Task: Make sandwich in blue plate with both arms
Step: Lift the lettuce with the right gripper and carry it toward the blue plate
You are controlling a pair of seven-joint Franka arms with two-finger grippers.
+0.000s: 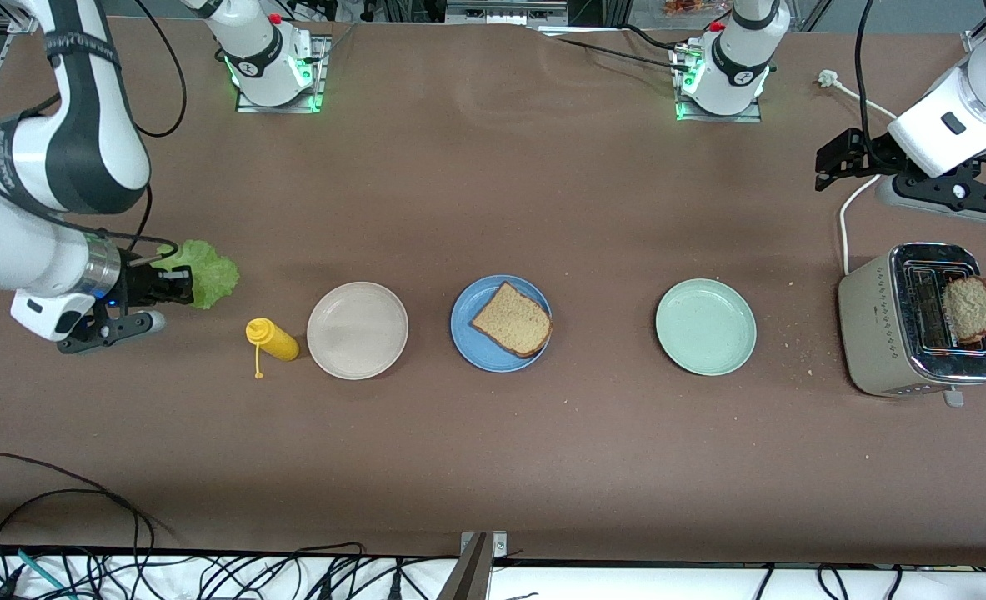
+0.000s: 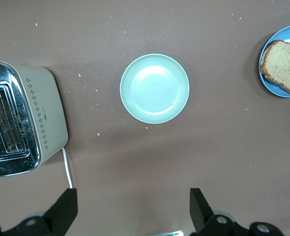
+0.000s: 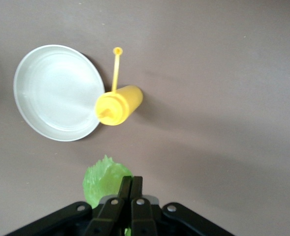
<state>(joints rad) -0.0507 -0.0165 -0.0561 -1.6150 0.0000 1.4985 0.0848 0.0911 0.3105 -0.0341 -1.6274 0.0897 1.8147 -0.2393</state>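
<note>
A bread slice (image 1: 513, 320) lies on the blue plate (image 1: 463, 333) mid-table, one corner pointing toward my bases. My right gripper (image 1: 182, 287) is clamped on the lettuce (image 1: 207, 272), the leaf sticking out past my fingertips toward the plates, above the table near the mustard bottle (image 1: 272, 337). My left gripper (image 1: 834, 160) hangs wide open and empty, past the toaster (image 1: 874, 333), where a second slice (image 1: 969, 307) sits.

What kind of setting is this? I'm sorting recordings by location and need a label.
Most likely a robotics lab bench staged as a kitchen: two arms bolted to a brown table, loose cables along its edge, and food props, namely a toaster, a blue plate with bread, and a mustard bottle.
</note>
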